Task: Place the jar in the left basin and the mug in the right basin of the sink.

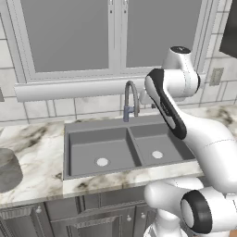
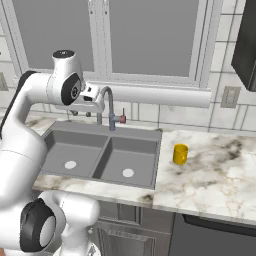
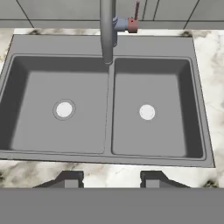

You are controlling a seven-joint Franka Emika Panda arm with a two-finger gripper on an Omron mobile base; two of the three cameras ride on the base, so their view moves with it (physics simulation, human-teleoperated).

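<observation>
The translucent grey jar [image 1: 8,169] stands on the counter at the far left, cut off by the edge of the left base view. On the counter right of the sink [image 2: 150,135] is the small yellow mug [image 2: 180,154]. My gripper [image 3: 111,179] hangs high above the sink's front rim, looking down into it. Its fingertips [image 3: 70,178] stand apart with nothing between them, so it is open. Below lie the wider left basin [image 3: 39,127] and the narrower right basin [image 3: 168,131], each with a pale round drain. My hand [image 2: 92,96] is well in front of the faucet.
A grey gooseneck faucet [image 1: 131,99] rises behind the divider, across the sink from my hand. Marble counter [image 2: 215,175] runs along both sides of the sink. A window sill [image 1: 69,89] and tiled wall stand behind, and a dark cabinet [image 2: 246,40] hangs at the upper right.
</observation>
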